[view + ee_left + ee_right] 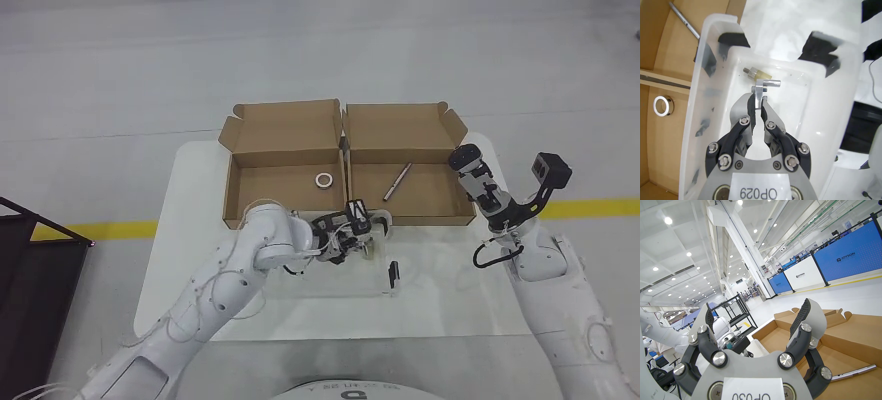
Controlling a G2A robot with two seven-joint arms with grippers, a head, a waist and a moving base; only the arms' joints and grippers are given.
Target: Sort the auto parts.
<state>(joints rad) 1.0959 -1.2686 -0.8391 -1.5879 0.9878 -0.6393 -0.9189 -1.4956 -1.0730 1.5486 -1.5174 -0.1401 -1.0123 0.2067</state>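
Two parts lie boxed, ring (324,180) and rod (397,181); our left gripper (758,103) pinches a bracket (761,87), right gripper (757,308) gapes wide; we judge one stud (757,73) remains.

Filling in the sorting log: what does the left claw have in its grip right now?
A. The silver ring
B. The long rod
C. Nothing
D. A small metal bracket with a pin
D: the left claw is shut on the metal bracket inside the clear bin, while the ring and the rod lie in the cardboard boxes.
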